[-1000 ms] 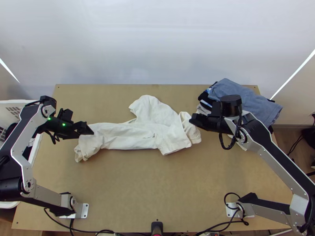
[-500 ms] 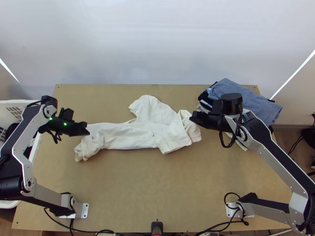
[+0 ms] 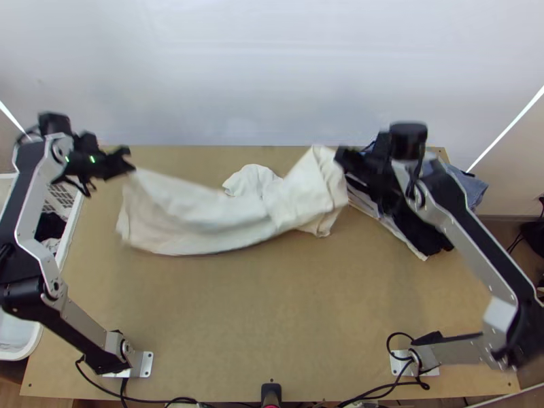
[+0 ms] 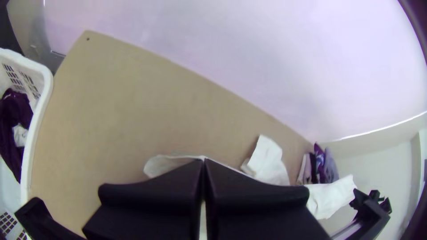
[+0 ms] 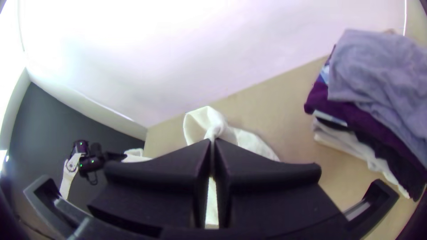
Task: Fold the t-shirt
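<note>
Between the two grippers the white t-shirt hangs as a long sagging band, its ends raised, with one part lying on the table behind it. My left gripper has the left end; in the left wrist view the left gripper is shut on the white cloth. At the t-shirt's right end is my right gripper. The right wrist view has the right gripper shut on a bunched bit of the cloth, which loops up above the fingertips.
Folded clothes are stacked at the table's back right, under and beside the right arm. A white basket holding dark and white clothes stands at the left edge. Bare wooden table lies in front of the t-shirt.
Both grippers have moved up the picture, toward the table's back edge, the left one also leftward. The t-shirt's two ends have come along with them, raised, and its middle is drawn out between them.
</note>
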